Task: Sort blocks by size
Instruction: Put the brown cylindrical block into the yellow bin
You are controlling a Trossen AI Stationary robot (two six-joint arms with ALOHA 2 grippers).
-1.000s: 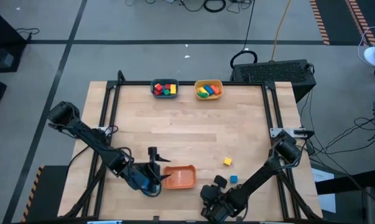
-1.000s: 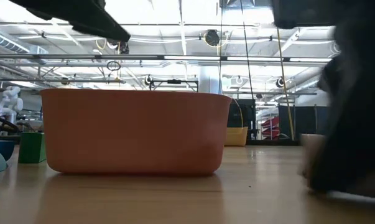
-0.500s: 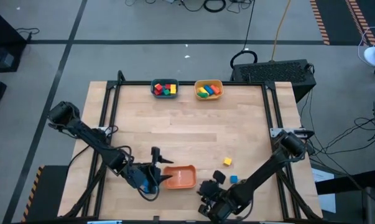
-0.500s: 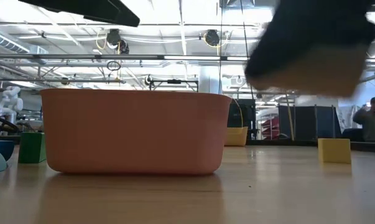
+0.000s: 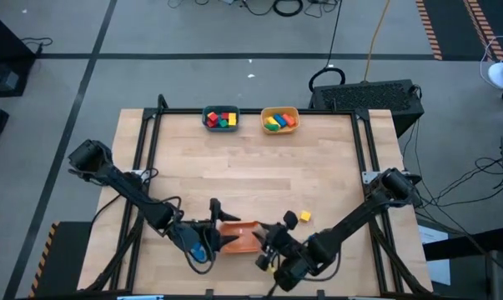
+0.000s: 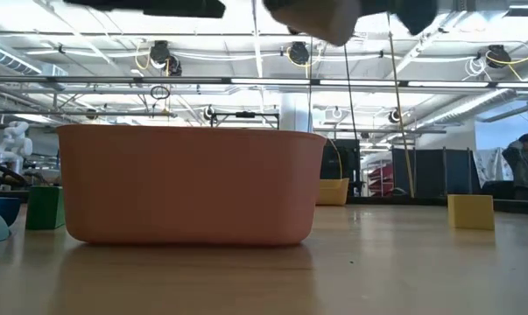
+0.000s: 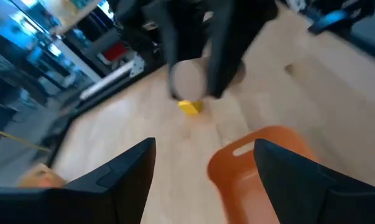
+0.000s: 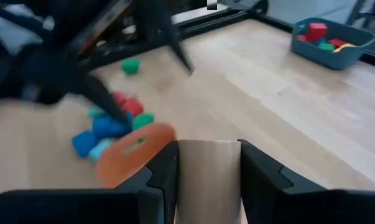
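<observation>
Gripping the wood block point(image 8: 209, 177), the right tool point(image 5: 272, 247) is hanging just beside the orange bowl point(image 5: 238, 239); the left tool point(image 5: 220, 231), spread and empty, is waiting there.

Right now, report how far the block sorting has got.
Done: blocks fill the teal bowl and yellow bowl. In hand: the right end effector carries a plain wooden block near the orange bowl. Left: the yellow cube and the blocks beside the orange bowl.

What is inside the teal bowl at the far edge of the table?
The teal bowl holds a small heap of blocks: red, yellow and green ones show on top. Whatever lies beneath them is covered, so no count is possible.
</observation>
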